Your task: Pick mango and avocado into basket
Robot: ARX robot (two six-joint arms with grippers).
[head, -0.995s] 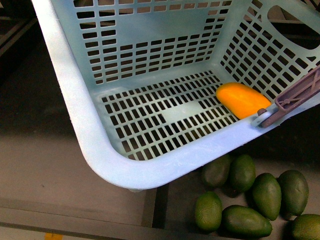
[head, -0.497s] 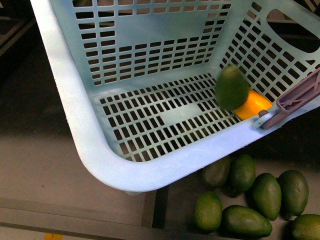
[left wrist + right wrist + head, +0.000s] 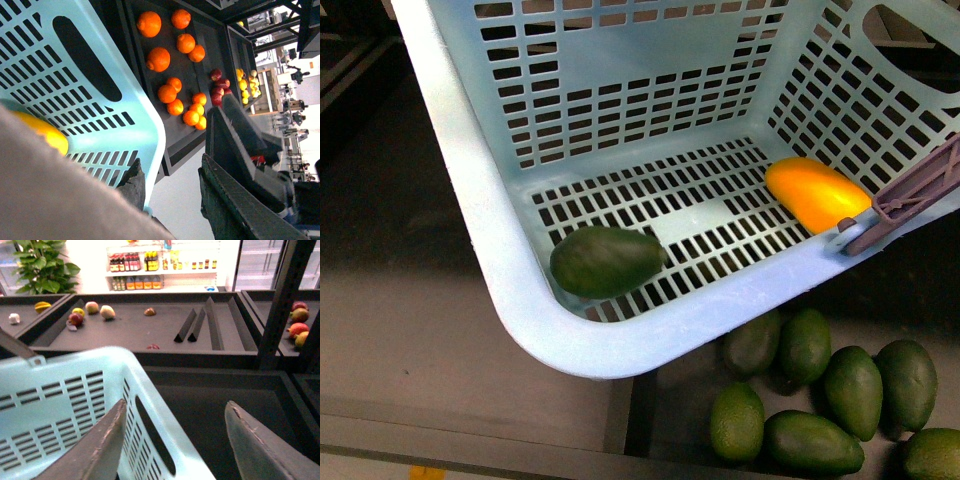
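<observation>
The light blue basket fills the front view, tilted, and no arm shows there. A dark green avocado lies on its slotted floor near the front corner. The yellow-orange mango rests on the floor at the right wall, beside the brown handle. In the left wrist view the left gripper is open beside the basket's rim, with the mango showing inside the basket. The right gripper is open and empty above the basket's end wall.
Several more avocados lie in a dark tray below the basket. Oranges and red and yellow fruit fill trays in the left wrist view. Dark shelf trays with dividers and scattered fruit stand beyond the right gripper.
An avocado fell into the basket: absent a second ago, in mid-air over the mango half a second ago, now lying on the floor at the front left. The basket shifted slightly.
</observation>
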